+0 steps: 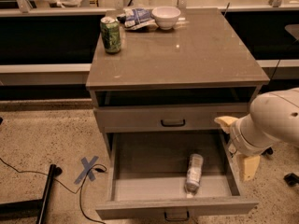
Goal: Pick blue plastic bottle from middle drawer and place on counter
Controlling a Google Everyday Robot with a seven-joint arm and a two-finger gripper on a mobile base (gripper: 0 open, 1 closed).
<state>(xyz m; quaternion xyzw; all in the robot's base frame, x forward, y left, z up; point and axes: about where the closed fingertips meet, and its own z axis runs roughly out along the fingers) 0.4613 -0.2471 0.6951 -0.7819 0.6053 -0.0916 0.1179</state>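
Your claw [233, 148] hangs below the front right corner of the tabletop [187, 55], its fingers apart and holding nothing. The blue plastic bottle [194, 171] lies in the open middle drawer [149, 164], right of centre.

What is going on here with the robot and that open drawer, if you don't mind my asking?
A one-armed robot is set to fetch the blue plastic bottle, which lies on its side in the pulled-out middle drawer. The gripper hangs open at the drawer's right edge, holding nothing and apart from the bottle. The bottle has not yet been lifted, and the counter holds a green can, a white bowl and a snack bag near its back.
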